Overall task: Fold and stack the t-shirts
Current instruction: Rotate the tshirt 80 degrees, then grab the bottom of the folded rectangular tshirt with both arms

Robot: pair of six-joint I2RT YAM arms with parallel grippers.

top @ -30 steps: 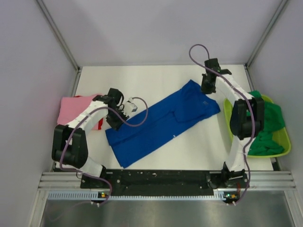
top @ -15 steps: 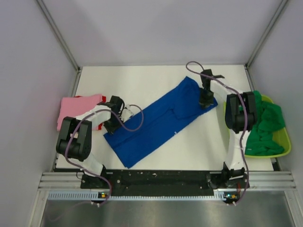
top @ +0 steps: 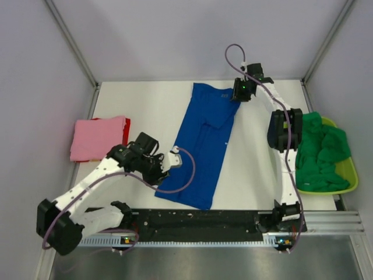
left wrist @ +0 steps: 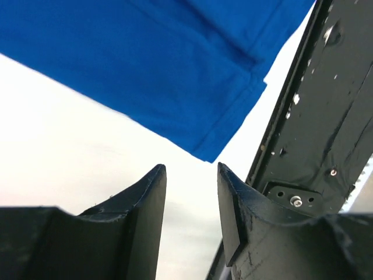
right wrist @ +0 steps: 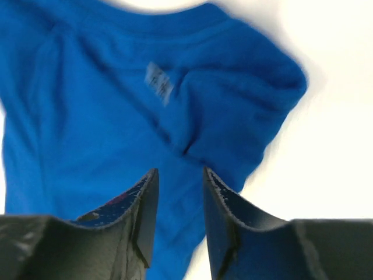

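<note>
Overhead: blue t-shirt (top: 204, 146) flat, frame centre. Left wrist only: hem corner (left wrist: 215, 140); left tool (left wrist: 191, 169) narrow, empty. Right wrist only: collar label (right wrist: 158, 81); right tool (right wrist: 179, 175) narrow, empty.

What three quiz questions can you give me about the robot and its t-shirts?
1. True or false: the pink t-shirt lies folded on the left side of the table.
2. Where are the green t-shirts? A) on the pink t-shirt B) in the lime basket C) spread flat on the table
3. Which gripper is at the collar end of the blue t-shirt?
Key: 1 true; 2 B; 3 the right gripper.
</note>
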